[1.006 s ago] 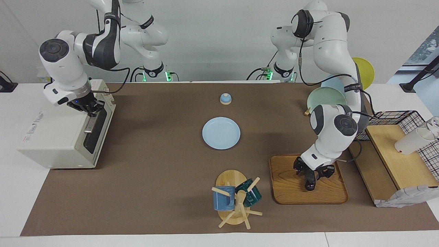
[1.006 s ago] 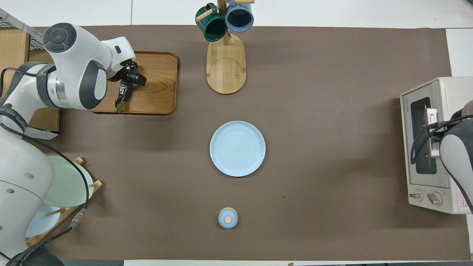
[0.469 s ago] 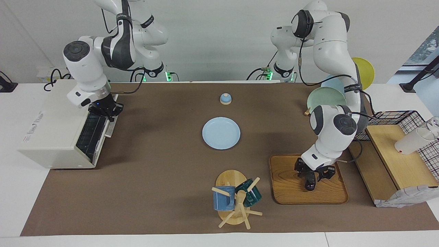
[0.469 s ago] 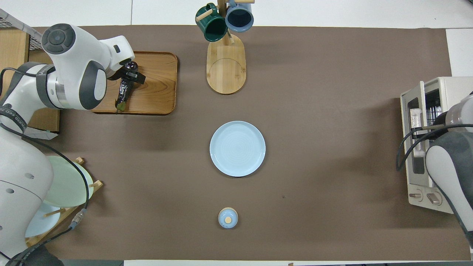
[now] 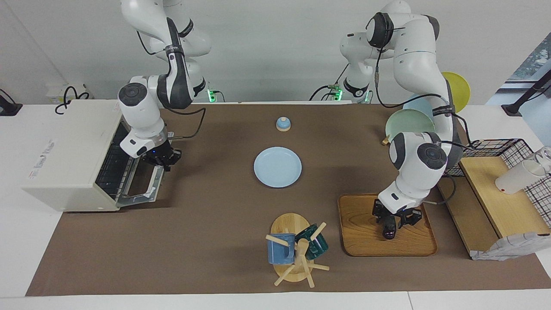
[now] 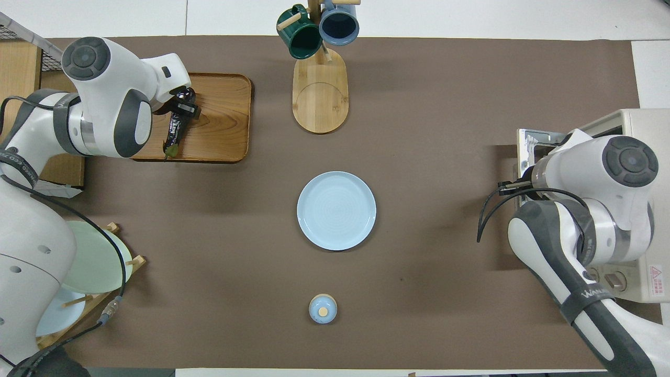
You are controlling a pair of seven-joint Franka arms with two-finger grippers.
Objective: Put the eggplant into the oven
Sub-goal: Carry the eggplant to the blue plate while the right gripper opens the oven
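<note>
The dark eggplant (image 5: 388, 229) lies on a wooden tray (image 5: 360, 234) at the left arm's end of the table; it also shows in the overhead view (image 6: 174, 133). My left gripper (image 5: 391, 218) is down on the tray with its fingers closing around the eggplant's end that is farther from the robots. The cream-white oven (image 5: 64, 150) stands at the right arm's end, its door (image 5: 144, 185) swung down open with the wire rack showing. My right gripper (image 5: 162, 161) is shut on the door's handle; in the overhead view the arm covers it.
A light blue plate (image 5: 277, 167) sits mid-table, with a small blue lidded pot (image 5: 283, 124) nearer the robots. A mug tree (image 5: 297, 252) with a blue and a green mug stands beside the tray. A plate rack (image 5: 409, 122) and a wire basket (image 5: 503, 148) stand at the left arm's end.
My right gripper has pulled the oven door from shut to most of the way open, moving out and down. My left gripper's fingers have closed in on the eggplant, which stays on the tray.
</note>
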